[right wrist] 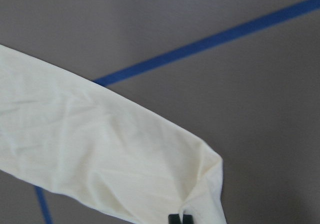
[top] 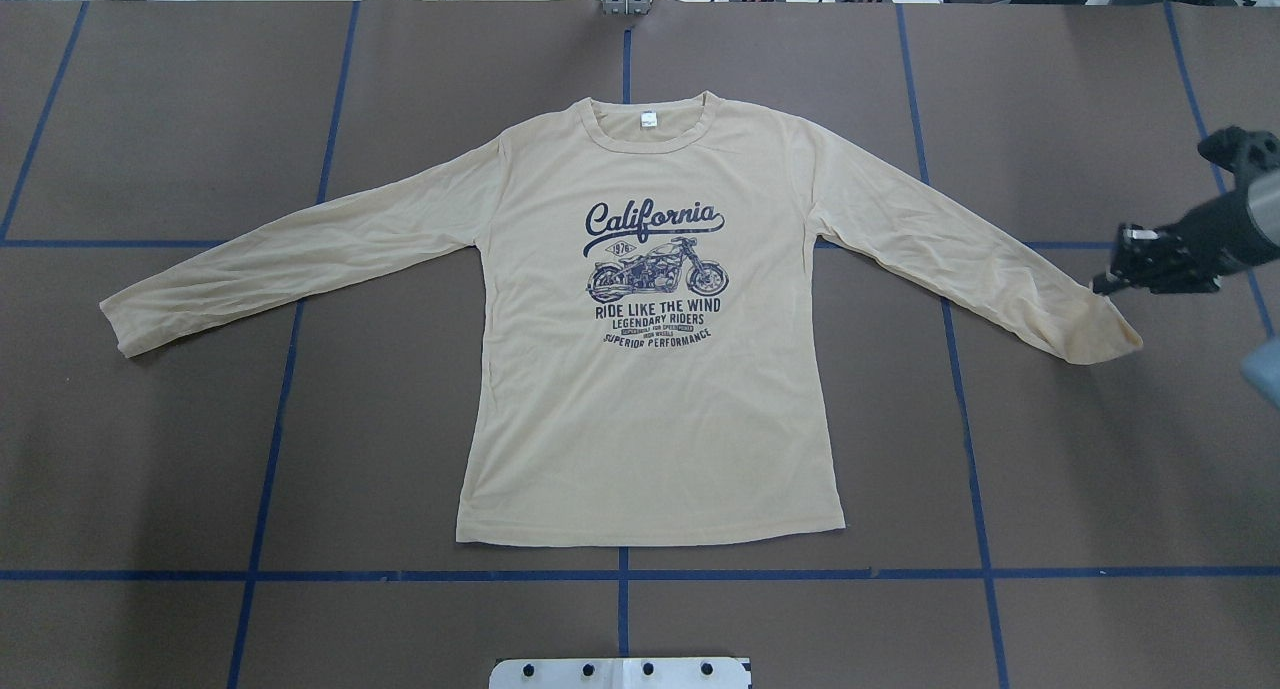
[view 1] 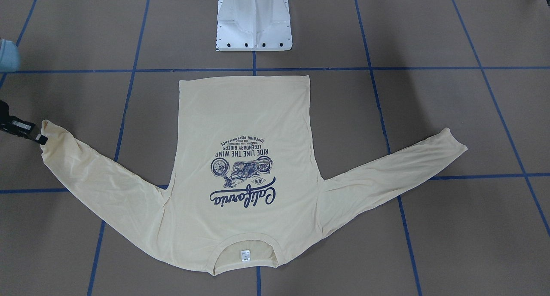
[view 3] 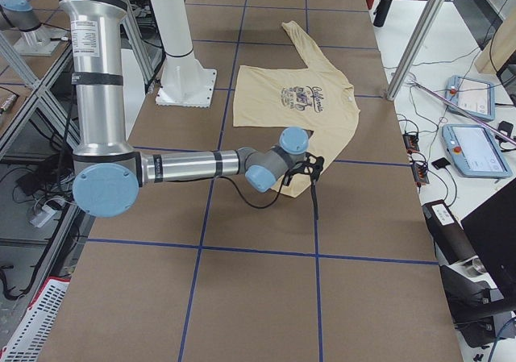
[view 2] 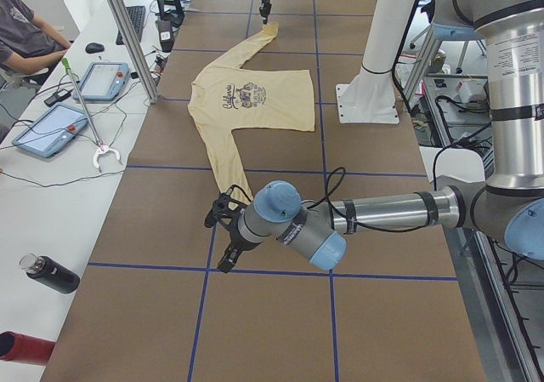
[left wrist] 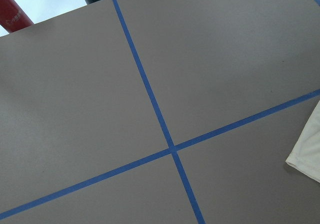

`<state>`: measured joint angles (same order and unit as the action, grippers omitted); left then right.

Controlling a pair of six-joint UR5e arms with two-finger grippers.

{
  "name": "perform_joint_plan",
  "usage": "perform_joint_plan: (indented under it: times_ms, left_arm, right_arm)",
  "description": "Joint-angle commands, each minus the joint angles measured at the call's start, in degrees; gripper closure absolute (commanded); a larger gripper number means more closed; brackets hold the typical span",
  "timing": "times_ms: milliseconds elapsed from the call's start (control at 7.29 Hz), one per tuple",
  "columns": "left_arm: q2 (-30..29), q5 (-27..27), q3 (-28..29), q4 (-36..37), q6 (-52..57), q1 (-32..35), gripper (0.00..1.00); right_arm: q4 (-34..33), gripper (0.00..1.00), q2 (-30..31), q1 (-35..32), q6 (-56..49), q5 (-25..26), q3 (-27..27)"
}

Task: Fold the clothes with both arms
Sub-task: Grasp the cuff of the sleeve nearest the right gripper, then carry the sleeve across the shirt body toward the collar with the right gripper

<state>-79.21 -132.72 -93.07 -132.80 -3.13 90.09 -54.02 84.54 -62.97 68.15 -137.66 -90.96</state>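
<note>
T-shirt (top: 650,419), pale yellow, flat, sleeves spread

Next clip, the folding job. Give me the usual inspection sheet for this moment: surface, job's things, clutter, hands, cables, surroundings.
Surface: brown table with a blue tape grid.
Job's things: T-shirt spread flat, print up, both sleeves out, not yet folded.
Clutter: nothing seen.
Hands: right hand at one sleeve cuff, fingertips apparently pinching its edge. Left hand is near the other cuff; it is open.
Cables: black cable looped along the left arm.
Surroundings: white pedestal; side bench with tablets, bottles, a seated person.
</note>
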Motion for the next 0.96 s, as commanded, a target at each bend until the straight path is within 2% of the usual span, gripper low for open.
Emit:
perform_joint_plan:
  times_ms: [0, 137, 275, 549, 824]
  left_arm:
    - [-0.1, 0.0, 0.1, 0.0, 0.0, 0.0, 0.0]
    - [-0.1, -0.1, 0.1, 0.0, 0.1, 0.0, 0.0]
    - [-0.1, -0.4, 0.1, 0.1, 0.0, 0.0, 0.0]
    - [0.0, -0.5, 0.1, 0.0, 0.1, 0.0, 0.0]
    - [-0.1, -0.5, 0.1, 0.0, 0.1, -0.1, 0.0]
  right_arm:
    - [-11.6, 1.0, -18.3, 4.3, 12.9, 2.2, 0.7]
    - [-14.2, 1.0, -25.6, 7.5, 16.0, 7.5, 2.7]
    - [-13.8, 1.0, -31.4, 9.8, 19.8, 11.9, 5.8]
    - [-13.7, 1.0, -46.6, 14.1, 21.6, 20.3, 15.3]
    - [-14.2, 1.0, -53.1, 19.0, 21.7, 24.9, 17.0]
